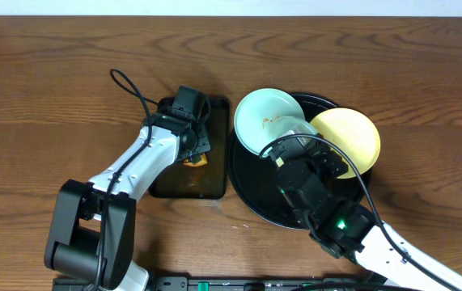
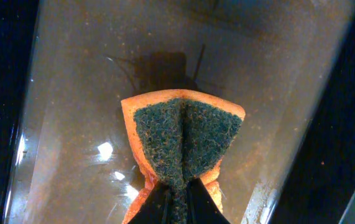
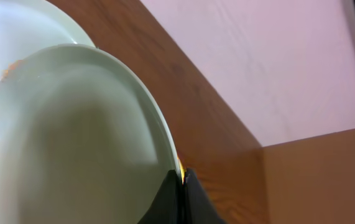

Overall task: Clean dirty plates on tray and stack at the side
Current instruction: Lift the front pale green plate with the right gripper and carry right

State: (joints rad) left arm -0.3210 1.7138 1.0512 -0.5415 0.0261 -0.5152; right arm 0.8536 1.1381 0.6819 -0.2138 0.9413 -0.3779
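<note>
The round black tray point(image 1: 251, 184) holds the plates. One pale mint plate point(image 1: 261, 121) with a brown-orange smear leans at the tray's left. The pale yellow plate point(image 1: 352, 139) sits at its right. My right gripper point(image 1: 294, 151) is between them, shut on the rim of a second mint plate point(image 1: 302, 128). In the right wrist view this plate point(image 3: 84, 137) stands tilted in my jaws point(image 3: 182, 177), with a yellow sliver at the jaw tips. The smeared plate point(image 3: 15, 31) is behind it. My left gripper point(image 2: 177, 196) is shut on an orange sponge point(image 2: 186, 134) with a green scouring face.
The sponge point(image 1: 197, 159) and left gripper point(image 1: 192, 145) hang over a smaller rectangular black tray point(image 1: 214, 184), left of the round tray. Its bottom point(image 2: 71, 93) is wet with brownish water. Brown wooden table point(image 1: 52, 73) lies all around, with a pale wall beyond the far edge.
</note>
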